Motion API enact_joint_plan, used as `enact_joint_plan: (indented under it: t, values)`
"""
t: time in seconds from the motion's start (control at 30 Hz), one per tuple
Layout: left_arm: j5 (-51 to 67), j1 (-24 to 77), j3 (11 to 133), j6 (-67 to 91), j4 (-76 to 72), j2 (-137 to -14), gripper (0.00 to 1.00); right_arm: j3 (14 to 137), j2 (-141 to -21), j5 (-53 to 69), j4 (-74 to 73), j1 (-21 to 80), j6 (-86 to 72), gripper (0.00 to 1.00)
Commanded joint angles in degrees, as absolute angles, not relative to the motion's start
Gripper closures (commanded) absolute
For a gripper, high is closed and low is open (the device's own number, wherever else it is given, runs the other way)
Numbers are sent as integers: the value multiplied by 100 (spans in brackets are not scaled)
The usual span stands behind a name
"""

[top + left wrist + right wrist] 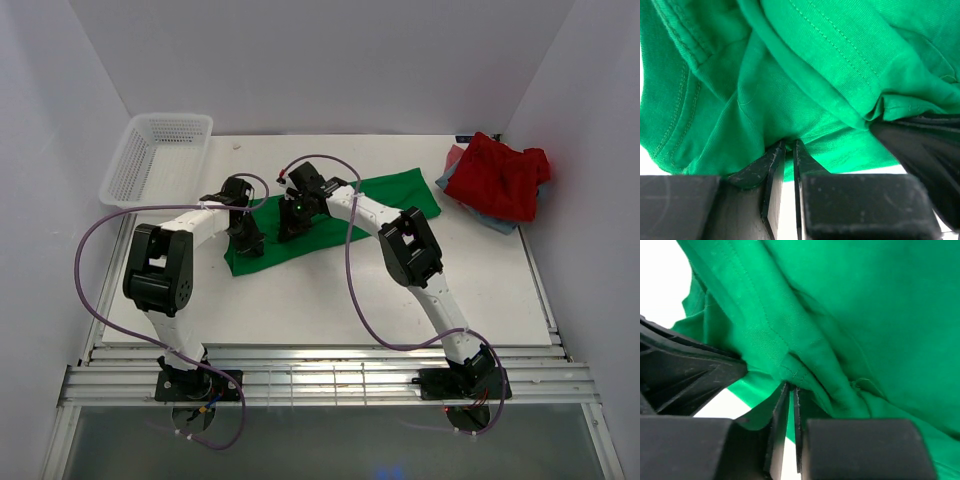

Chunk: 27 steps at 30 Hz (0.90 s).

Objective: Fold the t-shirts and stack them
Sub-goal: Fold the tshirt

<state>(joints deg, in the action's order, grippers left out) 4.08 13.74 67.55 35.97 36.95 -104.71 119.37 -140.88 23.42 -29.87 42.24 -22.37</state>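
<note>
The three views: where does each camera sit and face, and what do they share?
Top external: above, behind, facing down at the table; left arm, right arm show.
Left wrist: on the left arm, facing along the left claw, pinching the green t-shirt.
Right wrist: likewise along the right claw, same shirt.
Shared: green t-shirt, all three.

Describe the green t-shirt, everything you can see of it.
The green t-shirt is bright, soft knit cloth with stitched hems, lying as a long rumpled band slantwise on the white table, apart from the red t-shirt. At its near-left end the left gripper and right gripper each pinch a bunched fold, side by side.
</note>
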Motion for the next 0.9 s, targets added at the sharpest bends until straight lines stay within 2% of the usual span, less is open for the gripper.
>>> enact_joint_plan:
  t: [0.0,0.37,0.87]
  values:
    - [475,1380,6627,3437,3647,-10503,76,12085,-13984,2066,-2865,4245,-2294,90]
    - [475,1389,6434,3401,3630,-10406,77,11979,-13430,1310,-2101,4245,-2698,92]
    - [483,1380,6381,3322,3691,-10406,79,12103,-13685,282,-1442,4236,-2584,89]
